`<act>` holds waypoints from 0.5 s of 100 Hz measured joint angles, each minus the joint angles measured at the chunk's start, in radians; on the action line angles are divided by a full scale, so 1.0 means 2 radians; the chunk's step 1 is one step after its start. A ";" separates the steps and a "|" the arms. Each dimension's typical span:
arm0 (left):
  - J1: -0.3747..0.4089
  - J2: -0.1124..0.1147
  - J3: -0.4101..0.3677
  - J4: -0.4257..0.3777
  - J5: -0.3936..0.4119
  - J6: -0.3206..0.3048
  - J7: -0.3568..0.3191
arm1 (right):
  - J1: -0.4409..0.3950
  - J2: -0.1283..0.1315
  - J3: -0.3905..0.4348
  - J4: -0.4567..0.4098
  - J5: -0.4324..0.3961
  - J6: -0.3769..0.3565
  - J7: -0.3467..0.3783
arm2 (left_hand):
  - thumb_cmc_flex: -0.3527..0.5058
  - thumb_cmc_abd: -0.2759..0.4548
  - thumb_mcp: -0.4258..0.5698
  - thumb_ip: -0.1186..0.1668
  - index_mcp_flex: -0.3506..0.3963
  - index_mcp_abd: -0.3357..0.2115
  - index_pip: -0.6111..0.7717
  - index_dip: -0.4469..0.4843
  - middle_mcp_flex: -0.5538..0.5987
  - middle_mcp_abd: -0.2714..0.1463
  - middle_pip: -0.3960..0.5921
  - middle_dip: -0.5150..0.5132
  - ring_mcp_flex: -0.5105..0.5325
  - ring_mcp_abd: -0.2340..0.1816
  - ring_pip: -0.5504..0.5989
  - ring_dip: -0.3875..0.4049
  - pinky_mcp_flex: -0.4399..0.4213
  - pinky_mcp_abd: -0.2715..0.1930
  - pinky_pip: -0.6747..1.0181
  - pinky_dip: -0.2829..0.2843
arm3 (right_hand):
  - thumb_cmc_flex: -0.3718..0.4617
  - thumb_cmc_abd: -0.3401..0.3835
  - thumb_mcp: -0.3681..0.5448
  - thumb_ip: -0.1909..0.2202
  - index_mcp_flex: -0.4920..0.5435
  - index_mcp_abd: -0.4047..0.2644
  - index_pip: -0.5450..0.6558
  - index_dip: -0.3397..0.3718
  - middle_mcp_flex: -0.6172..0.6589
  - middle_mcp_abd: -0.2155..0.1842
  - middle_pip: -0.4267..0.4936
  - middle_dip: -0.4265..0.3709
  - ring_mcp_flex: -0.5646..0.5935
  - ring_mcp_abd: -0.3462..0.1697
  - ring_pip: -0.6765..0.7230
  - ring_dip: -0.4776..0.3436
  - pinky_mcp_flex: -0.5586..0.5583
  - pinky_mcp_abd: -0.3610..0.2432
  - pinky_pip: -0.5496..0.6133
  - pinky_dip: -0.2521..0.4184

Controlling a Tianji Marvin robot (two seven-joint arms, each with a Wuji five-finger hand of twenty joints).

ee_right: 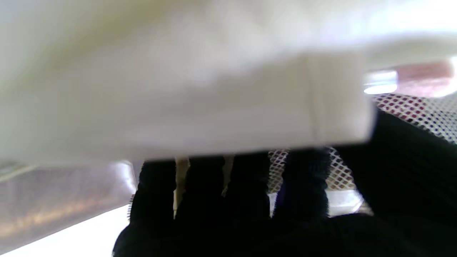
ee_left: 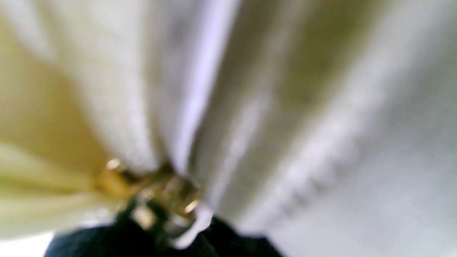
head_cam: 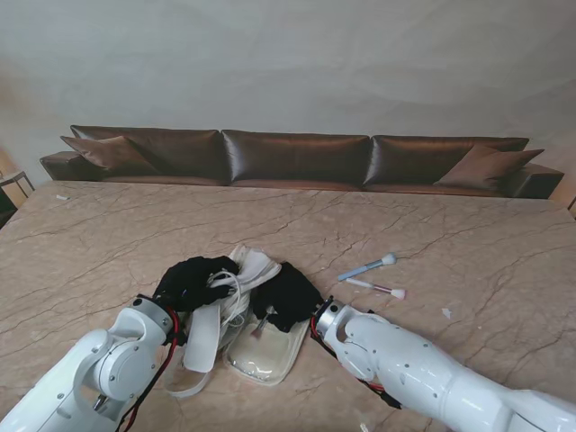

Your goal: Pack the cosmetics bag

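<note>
The cream cosmetics bag [head_cam: 266, 356] lies unzipped on the marble table [head_cam: 108, 243] just in front of me. My black-gloved left hand [head_cam: 192, 279] is closed around its bunched top and a white strap [head_cam: 202, 337]. The left wrist view is a blur of cream bag fabric [ee_left: 142, 89] and a gold zipper pull [ee_left: 157, 192]. My right hand [head_cam: 288, 292] rests on the bag's right side. In the right wrist view its fingers [ee_right: 221, 192] reach under a cream flap [ee_right: 178, 100] beside a mesh pocket [ee_right: 421, 110], with the fingertips hidden. A blue-handled brush [head_cam: 367, 266] and a pink-tipped brush [head_cam: 378, 288] lie to the right of the bag.
A brown leather sofa [head_cam: 297, 157] runs along the table's far edge. A small white scrap [head_cam: 446, 313] lies on the marble to the right of the brushes. Both white forearms come up from the near corners.
</note>
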 measured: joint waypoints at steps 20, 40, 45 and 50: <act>0.001 0.000 -0.002 0.000 0.000 -0.002 0.001 | -0.006 0.000 0.005 -0.007 0.002 0.038 0.002 | 0.000 0.000 -0.001 0.000 0.000 0.000 0.000 0.000 0.000 0.000 0.000 0.000 0.000 0.000 0.000 0.000 0.000 0.000 0.000 0.000 | 0.000 0.000 -0.004 0.000 0.001 -0.010 0.000 -0.016 0.008 0.000 0.000 0.000 0.006 0.000 -0.003 0.000 0.003 0.000 0.001 0.000; 0.001 0.000 0.000 0.000 0.001 0.015 -0.001 | -0.031 0.014 0.037 -0.060 -0.019 0.080 0.028 | 0.001 0.000 -0.001 0.000 0.000 -0.002 0.000 0.001 -0.001 0.000 -0.001 0.000 0.000 0.000 -0.005 -0.001 0.000 0.000 0.000 0.000 | 0.000 0.000 -0.013 -0.004 0.001 -0.024 0.001 -0.025 0.008 0.000 0.000 0.000 0.009 0.016 -0.003 0.000 0.003 0.000 0.001 -0.001; -0.001 0.000 0.003 0.000 0.001 0.023 -0.002 | -0.037 0.022 0.042 -0.079 -0.032 0.096 0.033 | 0.001 0.000 -0.001 0.000 0.000 -0.002 0.000 0.001 -0.001 0.000 -0.001 0.000 0.000 0.000 -0.005 -0.001 0.000 0.000 0.000 0.000 | 0.000 0.000 -0.014 -0.005 0.001 -0.026 0.001 -0.027 0.008 0.000 0.000 0.000 0.009 0.017 -0.005 0.000 0.003 0.001 0.001 -0.001; -0.002 0.000 0.005 -0.001 0.003 0.030 -0.003 | -0.042 0.027 0.047 -0.091 -0.040 0.105 0.036 | 0.001 0.000 -0.001 0.000 0.000 -0.002 0.000 0.001 -0.001 0.000 -0.001 0.000 0.000 0.000 -0.006 -0.001 0.001 0.000 0.000 0.000 | 0.000 0.000 -0.014 -0.005 0.001 -0.028 0.001 -0.028 0.008 0.000 0.000 0.000 0.009 0.017 -0.007 0.000 0.003 0.001 0.001 -0.001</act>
